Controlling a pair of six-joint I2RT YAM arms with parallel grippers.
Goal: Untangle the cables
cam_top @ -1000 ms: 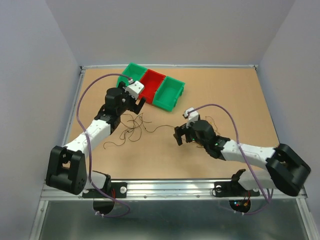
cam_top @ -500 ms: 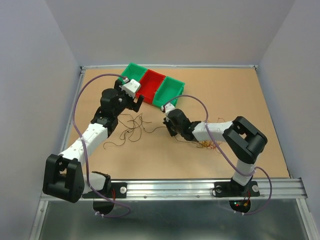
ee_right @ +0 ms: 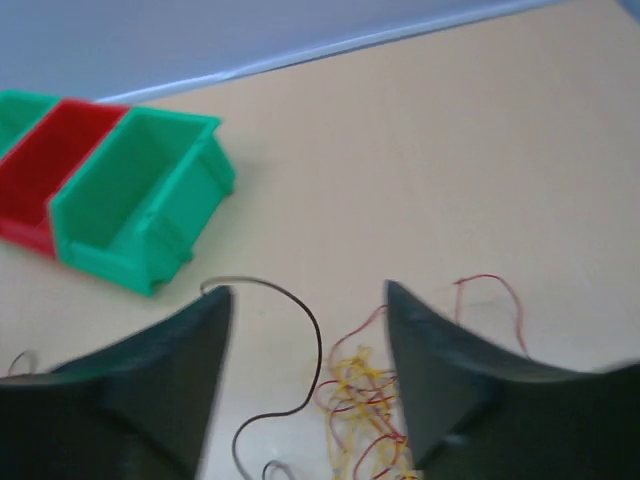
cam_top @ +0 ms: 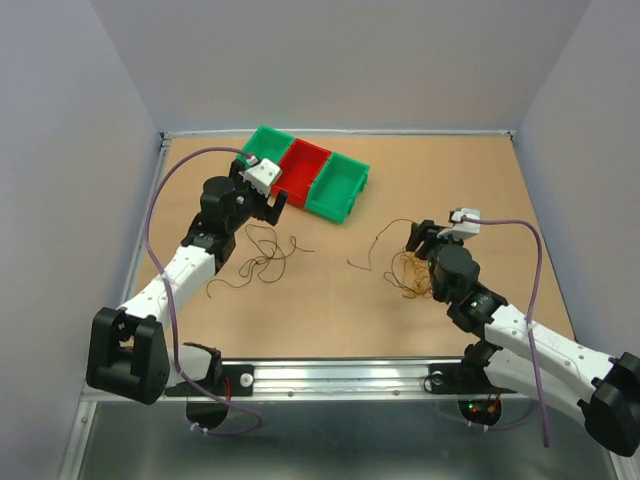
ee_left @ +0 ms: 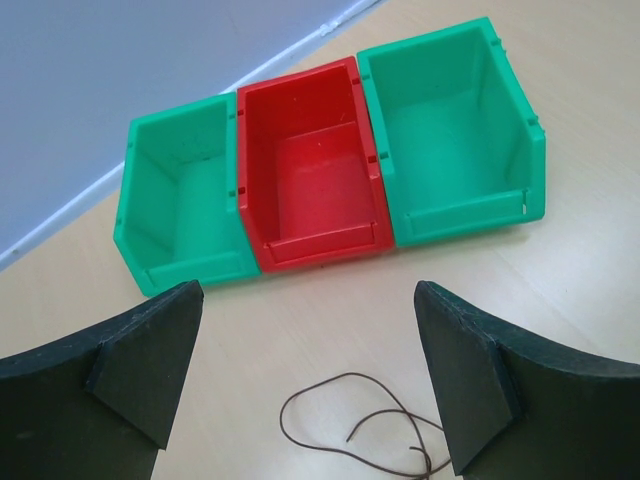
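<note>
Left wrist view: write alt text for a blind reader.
Three empty bins stand side by side on a tan table: left green bin, red bin, right green bin. Nearer, a thin brown wire curls between the open jaws.

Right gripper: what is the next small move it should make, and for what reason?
Probably lower the right gripper straight down and close on the yellow clump. Its jaws stand open, the clump lies on the table between them, and a dark strand and a red strand curl close beside it, so the wires there look not yet separated.
</note>
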